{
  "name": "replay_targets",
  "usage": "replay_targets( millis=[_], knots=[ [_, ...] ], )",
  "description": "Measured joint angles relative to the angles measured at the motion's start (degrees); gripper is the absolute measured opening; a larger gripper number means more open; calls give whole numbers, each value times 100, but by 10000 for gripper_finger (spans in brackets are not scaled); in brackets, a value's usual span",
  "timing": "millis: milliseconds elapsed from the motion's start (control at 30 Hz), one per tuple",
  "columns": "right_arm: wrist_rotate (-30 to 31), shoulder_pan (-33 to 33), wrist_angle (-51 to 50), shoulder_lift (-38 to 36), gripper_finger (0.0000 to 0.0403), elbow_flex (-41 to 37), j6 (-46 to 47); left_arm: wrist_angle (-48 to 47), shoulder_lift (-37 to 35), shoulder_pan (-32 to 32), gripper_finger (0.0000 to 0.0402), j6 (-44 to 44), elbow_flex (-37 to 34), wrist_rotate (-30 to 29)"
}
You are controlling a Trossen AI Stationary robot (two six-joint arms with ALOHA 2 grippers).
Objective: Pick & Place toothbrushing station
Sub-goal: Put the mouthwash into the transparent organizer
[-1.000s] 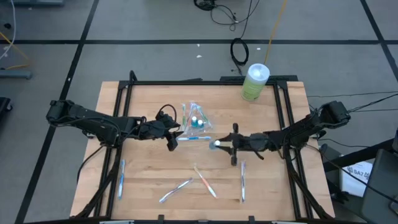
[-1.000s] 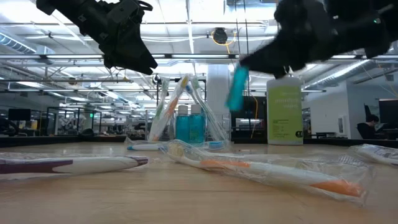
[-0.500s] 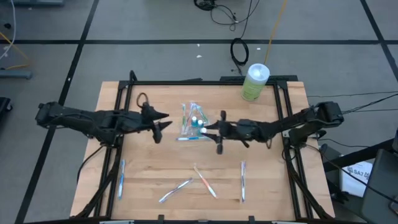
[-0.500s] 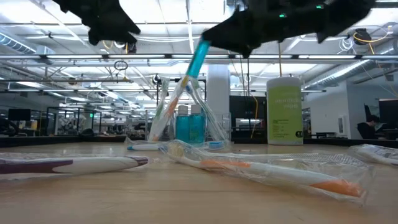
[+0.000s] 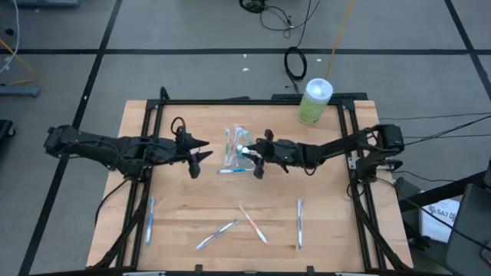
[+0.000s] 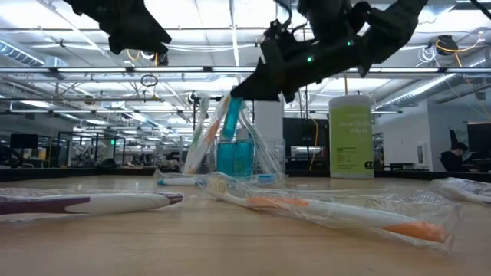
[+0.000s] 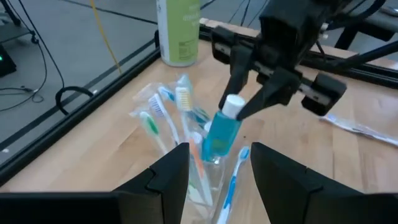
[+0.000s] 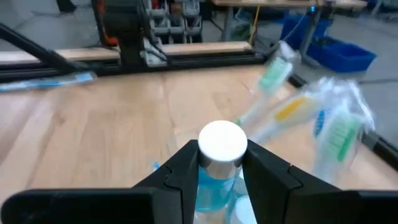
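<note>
Tube (image 7: pixel 219 130) clamped by right gripper (image 7: pixel 252 96) over cup (image 7: pixel 208 171); left gripper (image 5: pixel 201 150) spread, empty. Risk: cup tipped if brushes (image 7: pixel 180 109) struck.

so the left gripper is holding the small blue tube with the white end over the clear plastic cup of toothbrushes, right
Not quite: the right gripper holds the small blue tube with the white end over the clear plastic cup of toothbrushes. The left gripper waits open beside it. The left wrist view shows this.

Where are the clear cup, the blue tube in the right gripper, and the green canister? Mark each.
clear cup (image 7: pixel 208 180), left wrist view, its wall.
blue tube (image 7: pixel 219 134), left wrist view, its body.
green canister (image 5: pixel 313 103), high view, its side.
</note>
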Motion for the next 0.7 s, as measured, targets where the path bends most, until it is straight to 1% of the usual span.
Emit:
replay_targets(
  millis=[200,400,500,600,700],
  knots=[
    [-32,-128,137,378,102,-12,4,22,34,26,179,-12,0,0],
    [-46,-134,-12,503,102,-9,-2,22,34,26,179,-22,0,7],
    [-350,-154,-16,506,105,-11,-101,20,34,26,179,-49,0,12],
    [-469,-165,-20,502,120,-9,-143,19,34,26,179,-78,0,24],
    [-470,-172,-5,502,144,-9,-155,18,34,26,179,-138,0,26]
  ],
)
